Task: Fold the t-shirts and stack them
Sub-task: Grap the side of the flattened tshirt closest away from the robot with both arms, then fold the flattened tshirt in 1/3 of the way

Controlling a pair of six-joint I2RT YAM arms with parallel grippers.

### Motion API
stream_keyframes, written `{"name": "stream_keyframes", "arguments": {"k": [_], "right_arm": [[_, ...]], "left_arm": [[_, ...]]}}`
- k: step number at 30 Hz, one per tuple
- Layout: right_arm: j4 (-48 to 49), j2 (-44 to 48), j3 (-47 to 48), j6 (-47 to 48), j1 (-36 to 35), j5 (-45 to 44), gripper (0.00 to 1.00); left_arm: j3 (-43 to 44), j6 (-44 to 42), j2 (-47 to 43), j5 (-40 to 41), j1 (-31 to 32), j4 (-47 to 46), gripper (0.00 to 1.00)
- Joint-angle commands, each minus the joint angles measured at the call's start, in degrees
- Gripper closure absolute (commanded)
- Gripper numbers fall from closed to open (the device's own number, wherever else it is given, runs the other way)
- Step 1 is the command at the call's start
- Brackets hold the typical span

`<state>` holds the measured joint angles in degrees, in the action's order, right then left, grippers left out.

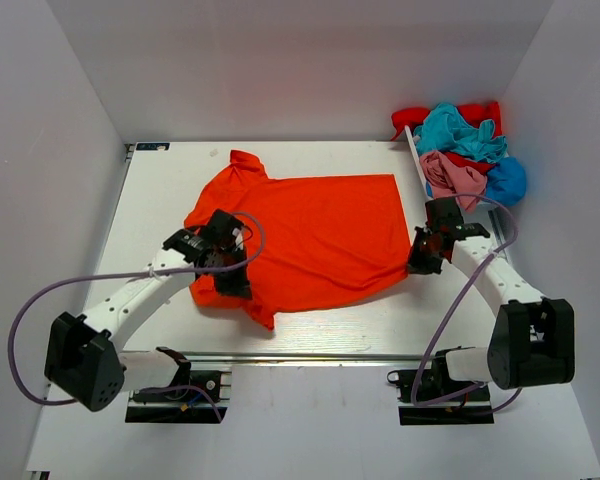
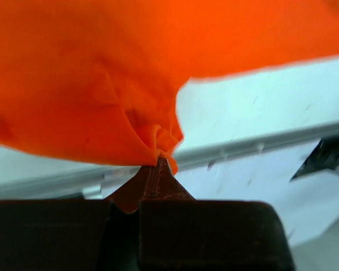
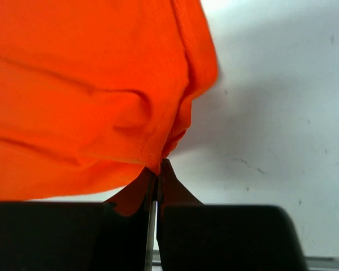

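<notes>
Dark tapered left gripper (image 2: 160, 162), soft puckered orange-red t-shirt (image 2: 90, 73)

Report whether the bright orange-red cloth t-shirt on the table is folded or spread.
Spread: the bright orange-red cloth t-shirt lies open across the white table, no fold made yet.

Plain white table (image 1: 160, 180) here. An orange-red t-shirt (image 1: 320, 235) is spread mostly flat across the middle, its straight hem toward the right. In the far right corner there's a crumpled pile of t-shirts (image 1: 465, 150): teal, pink, red, blue. A metal rail (image 1: 310, 356) runs across the near side.
</notes>
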<state>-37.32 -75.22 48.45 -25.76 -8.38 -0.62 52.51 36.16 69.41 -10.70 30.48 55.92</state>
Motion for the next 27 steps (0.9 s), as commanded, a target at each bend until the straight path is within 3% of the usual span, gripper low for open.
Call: {"name": "stream_keyframes", "arguments": {"k": [1, 11, 27], "right_arm": [[2.2, -1.6, 4.3, 1.6, -0.1, 1.8, 1.0], [2.5, -9.8, 12.9, 1.4, 0.0, 2.6, 1.0], [-0.4, -21.6, 28.5, -1.0, 0.1, -6.0, 1.0]], "left_arm": [[5.0, -0.9, 3.0, 6.8, -0.9, -4.0, 1.0], [17.6, -0.9, 11.0, 22.5, -4.7, -5.1, 1.0], [20.3, -16.7, 19.1, 24.1, -10.4, -26.6, 1.0]]}}
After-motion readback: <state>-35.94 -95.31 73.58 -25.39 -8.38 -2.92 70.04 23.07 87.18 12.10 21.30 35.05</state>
